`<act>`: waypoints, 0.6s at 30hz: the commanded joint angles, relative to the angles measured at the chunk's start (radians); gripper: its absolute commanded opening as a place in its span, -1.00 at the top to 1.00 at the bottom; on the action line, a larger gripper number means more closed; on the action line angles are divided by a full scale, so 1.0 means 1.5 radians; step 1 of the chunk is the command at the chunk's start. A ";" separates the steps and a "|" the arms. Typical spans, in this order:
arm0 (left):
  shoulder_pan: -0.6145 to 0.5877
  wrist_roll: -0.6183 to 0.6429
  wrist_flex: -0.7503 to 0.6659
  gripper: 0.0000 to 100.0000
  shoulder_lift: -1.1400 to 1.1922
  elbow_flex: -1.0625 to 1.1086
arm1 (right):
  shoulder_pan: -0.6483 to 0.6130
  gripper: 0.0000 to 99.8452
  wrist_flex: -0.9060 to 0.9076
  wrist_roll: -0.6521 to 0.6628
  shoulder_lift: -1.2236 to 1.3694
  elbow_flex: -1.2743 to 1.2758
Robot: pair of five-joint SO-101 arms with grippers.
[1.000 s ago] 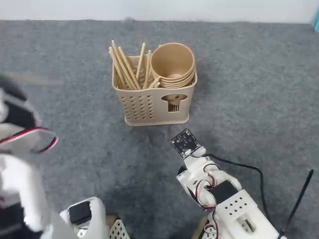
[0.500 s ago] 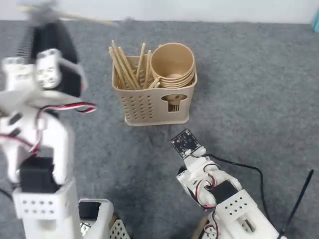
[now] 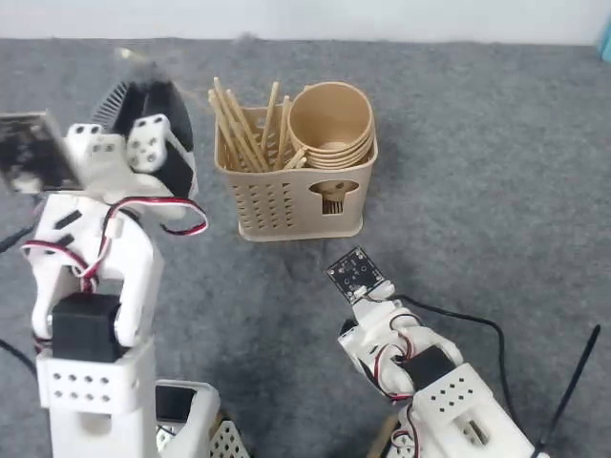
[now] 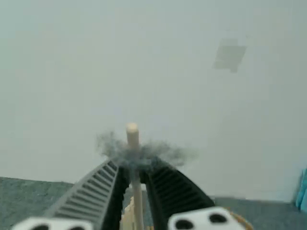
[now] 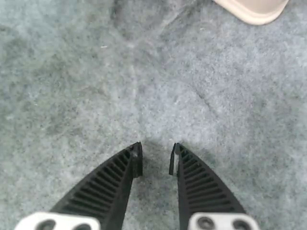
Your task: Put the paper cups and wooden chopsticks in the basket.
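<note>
A beige slotted basket (image 3: 298, 196) stands on the grey carpet, holding several wooden chopsticks (image 3: 243, 129) on one side and stacked paper cups (image 3: 330, 119) on the other. My left gripper (image 3: 143, 78) is raised just left of the basket. In the left wrist view this gripper (image 4: 136, 165) is shut on a wooden chopstick (image 4: 133, 143) that sticks out past the fingertips towards the pale wall. My right gripper (image 5: 154, 160) hangs low over bare carpet, slightly open with nothing between its fingers. The basket's corner (image 5: 254, 7) lies ahead of it.
The right arm (image 3: 420, 377) is folded at the front right, with a black cable (image 3: 477, 324) trailing beside it. Open carpet lies right of and in front of the basket. A pale wall borders the far edge.
My left arm moved forward from the lower left with the chopstick and swung right, closer to the basket. The right arm has kept still.
</note>
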 commanded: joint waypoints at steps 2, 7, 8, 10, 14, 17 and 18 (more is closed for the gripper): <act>0.001 -0.053 0.025 0.98 -0.006 0.004 | 0.011 0.80 -0.012 0.010 -0.015 -0.011; 0.003 -0.053 0.025 0.98 -0.005 0.034 | 0.011 0.80 -0.026 0.007 -0.010 -0.010; 0.005 -0.053 0.024 0.98 -0.005 0.037 | 0.011 0.80 -0.026 0.007 -0.010 -0.010; 0.025 -0.054 0.008 0.97 0.001 0.041 | 0.011 0.80 -0.027 0.007 -0.010 -0.010; 0.031 -0.054 -0.058 0.82 0.049 0.040 | 0.011 0.80 -0.027 0.008 -0.010 -0.010; 0.029 -0.051 -0.074 0.53 0.066 0.039 | 0.011 0.80 -0.027 0.008 -0.010 -0.010; 0.028 -0.051 -0.074 0.43 0.066 0.039 | 0.011 0.80 -0.027 0.009 -0.010 -0.010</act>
